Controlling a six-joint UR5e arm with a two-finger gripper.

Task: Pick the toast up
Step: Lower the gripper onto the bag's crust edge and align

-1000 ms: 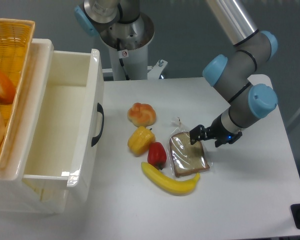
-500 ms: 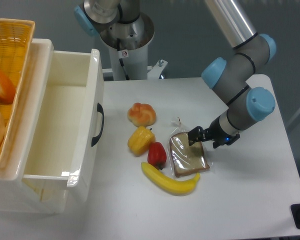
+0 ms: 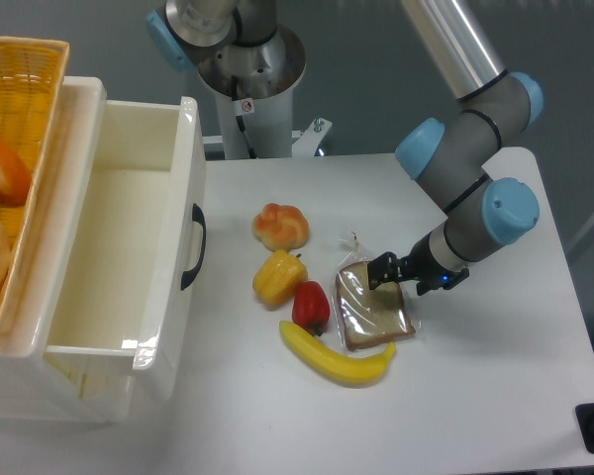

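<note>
The toast (image 3: 371, 315) is a flat brown slice in clear crinkly wrap, lying on the white table (image 3: 475, 376) right of centre. My gripper (image 3: 388, 270) hangs low over the toast's upper right corner, at or just above the wrap. Its dark fingers are wide open with nothing held between them. The toast lies flat on the table.
A banana (image 3: 337, 358) touches the toast's lower left edge. A red pepper (image 3: 311, 306), a yellow pepper (image 3: 277, 277) and a round bread roll (image 3: 281, 226) lie to its left. A white bin (image 3: 129, 257) and a wicker basket (image 3: 20, 148) stand at the far left.
My gripper and wrist have crept a little to the left and down, further over the toast's upper right corner. The toast and the other items have not moved.
</note>
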